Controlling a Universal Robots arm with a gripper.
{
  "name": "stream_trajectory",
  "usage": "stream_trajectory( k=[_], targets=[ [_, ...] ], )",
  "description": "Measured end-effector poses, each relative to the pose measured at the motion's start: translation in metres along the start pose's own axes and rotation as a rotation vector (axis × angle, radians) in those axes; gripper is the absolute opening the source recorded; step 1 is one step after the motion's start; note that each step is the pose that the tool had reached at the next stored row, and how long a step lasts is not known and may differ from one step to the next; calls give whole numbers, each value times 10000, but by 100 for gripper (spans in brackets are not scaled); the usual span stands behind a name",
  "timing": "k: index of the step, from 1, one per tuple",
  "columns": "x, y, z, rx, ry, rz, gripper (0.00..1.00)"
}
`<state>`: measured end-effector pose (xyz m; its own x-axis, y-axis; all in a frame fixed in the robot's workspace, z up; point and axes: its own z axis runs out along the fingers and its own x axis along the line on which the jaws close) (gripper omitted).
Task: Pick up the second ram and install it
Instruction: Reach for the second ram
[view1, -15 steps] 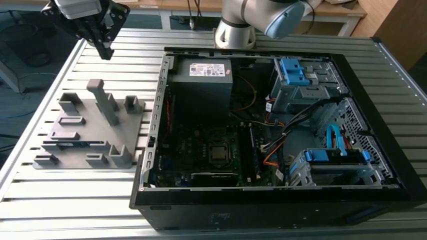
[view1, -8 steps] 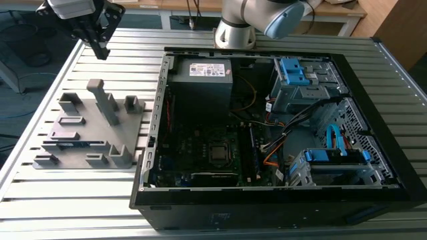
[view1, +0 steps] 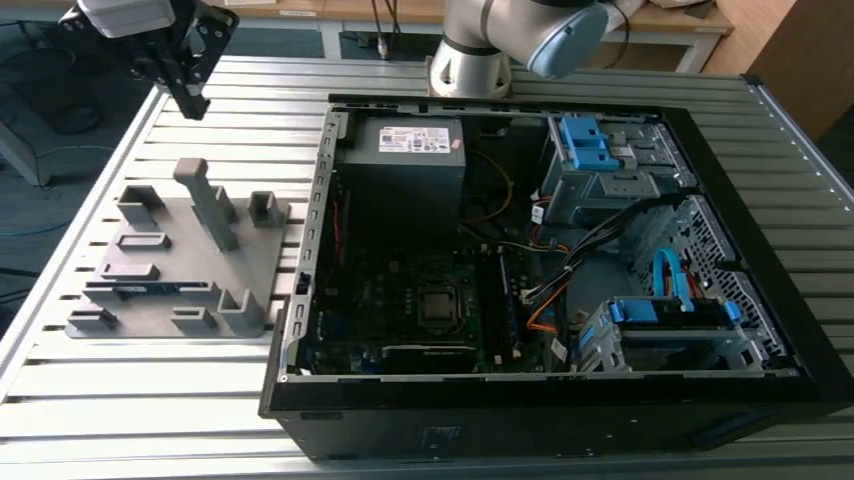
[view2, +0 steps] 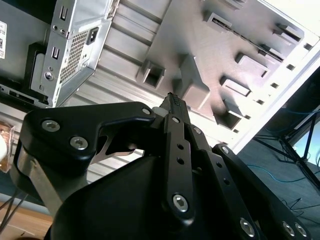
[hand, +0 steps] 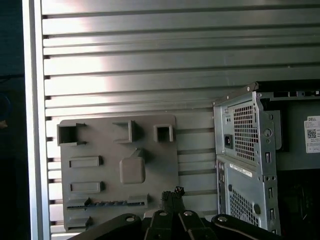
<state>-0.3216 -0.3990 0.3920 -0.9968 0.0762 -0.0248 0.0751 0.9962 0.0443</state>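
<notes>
The black linkage gripper (view2: 173, 100) sat nearest the lens in both wrist views, its fingers (view2: 176, 107) pressed together at the tips and gripping nothing. It hung well above the grey fixture plate (view1: 260, 262), touching no part of it.

On that plate a tall post (view1: 207, 205) rose near the middle, with two square pockets (hand: 164, 133) towards one end. At the opposite end ran a long slot, and the thin dark strip with a bluish tint seated in it appeared to be the second ram (view1: 140, 289), though little of it showed. The open computer case (view1: 318, 200) stood just beside the fixture on the slatted aluminium table (view1: 134, 400).

The risks, as I judged them:
- **Closed fingers:** if they came down shut, they would strike the stick's top edge instead of straddling it.
- **The post:** it stood close enough to the slot that a sideways approach could clip it.
- **An off-centre pinch:** the stick is thin and stands on edge, so such a grip might cock it in the slot. It could then jam or drag the loose-looking plate upward.
- **A skewed grip:** the stick would meet the motherboard socket misaligned.
</notes>
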Motion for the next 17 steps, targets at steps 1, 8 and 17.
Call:
stream_trajectory(
  k=[1, 8, 17],
  targets=[
    [11, -1, 0, 0, 0, 0, 10],
    [89, -7, -1, 0, 0, 0, 10],
    [191, -14, -2, 0, 1, 0, 10]
  ],
)
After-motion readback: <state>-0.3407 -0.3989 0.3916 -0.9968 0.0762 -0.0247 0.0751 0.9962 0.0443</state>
